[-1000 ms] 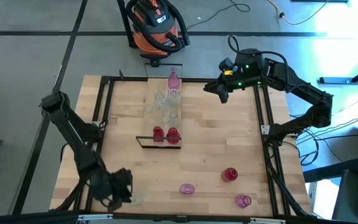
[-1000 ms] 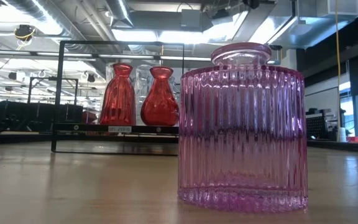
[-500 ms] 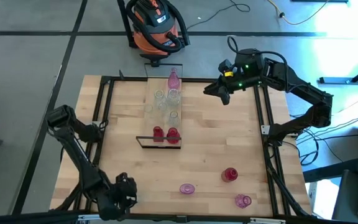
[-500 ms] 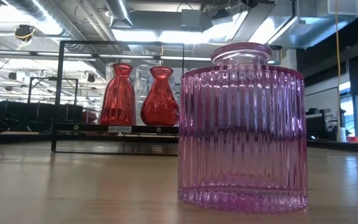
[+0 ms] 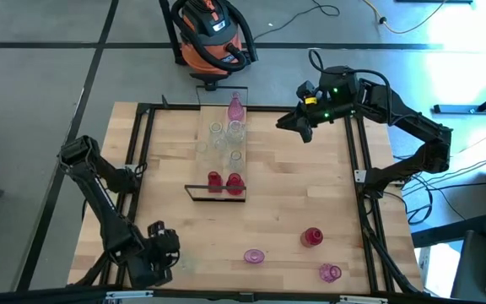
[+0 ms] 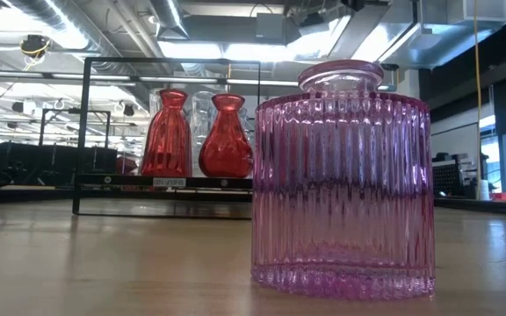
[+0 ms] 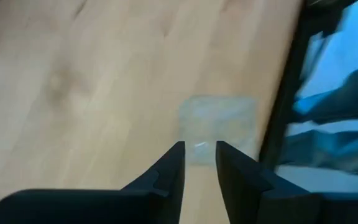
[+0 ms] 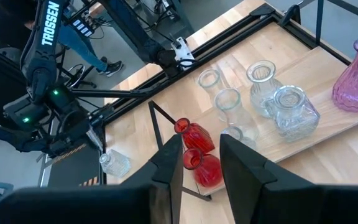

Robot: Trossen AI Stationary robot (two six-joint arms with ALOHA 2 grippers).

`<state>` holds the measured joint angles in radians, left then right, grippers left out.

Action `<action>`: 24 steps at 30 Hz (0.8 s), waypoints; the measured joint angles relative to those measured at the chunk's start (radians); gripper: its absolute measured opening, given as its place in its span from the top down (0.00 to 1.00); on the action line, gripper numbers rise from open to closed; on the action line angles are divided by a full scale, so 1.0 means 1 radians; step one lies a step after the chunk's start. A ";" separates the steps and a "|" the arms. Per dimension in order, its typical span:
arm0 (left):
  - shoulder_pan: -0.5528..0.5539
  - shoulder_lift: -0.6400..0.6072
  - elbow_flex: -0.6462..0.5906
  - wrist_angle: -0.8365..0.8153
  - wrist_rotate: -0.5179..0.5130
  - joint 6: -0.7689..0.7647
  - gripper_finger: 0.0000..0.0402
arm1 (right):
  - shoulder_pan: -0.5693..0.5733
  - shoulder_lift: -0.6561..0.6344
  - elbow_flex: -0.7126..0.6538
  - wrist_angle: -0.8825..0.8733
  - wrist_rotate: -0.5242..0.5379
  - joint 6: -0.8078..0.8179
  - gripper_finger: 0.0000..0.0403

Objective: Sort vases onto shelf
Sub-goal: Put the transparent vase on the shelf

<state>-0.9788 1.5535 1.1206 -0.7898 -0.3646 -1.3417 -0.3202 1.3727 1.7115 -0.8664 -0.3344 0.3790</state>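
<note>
The left gripper (image 5: 169,256) sits low at the table's near left corner, its fingers (image 7: 166,174) a narrow gap apart and holding nothing. A small clear vase (image 7: 216,127) lies just ahead of the tips, near the black frame rail (image 7: 284,106) at the table edge. From the right wrist it (image 8: 115,163) shows apparently upright, neck toward the gripper. That is the relation the pick turns on: the vase is straight ahead, long axis roughly in line with the fingers — so the gap looks too narrow to take its body. The left arm is far nearer; the right gripper (image 5: 298,124), slightly parted and empty, waits at the far right corner. The shelf (image 5: 223,148) stands mid-table toward the far edge. From above the clear vase is barely visible — whether it touches the fingers I cannot tell.
</note>
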 joint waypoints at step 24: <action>0.010 0.000 0.003 0.111 0.036 0.095 0.82 | 0.000 0.000 0.000 0.001 0.000 0.006 0.77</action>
<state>-0.9686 1.5532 1.1240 -0.6791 -0.3289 -1.2466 -0.3202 1.3727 1.7115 -0.8658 -0.3340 0.3855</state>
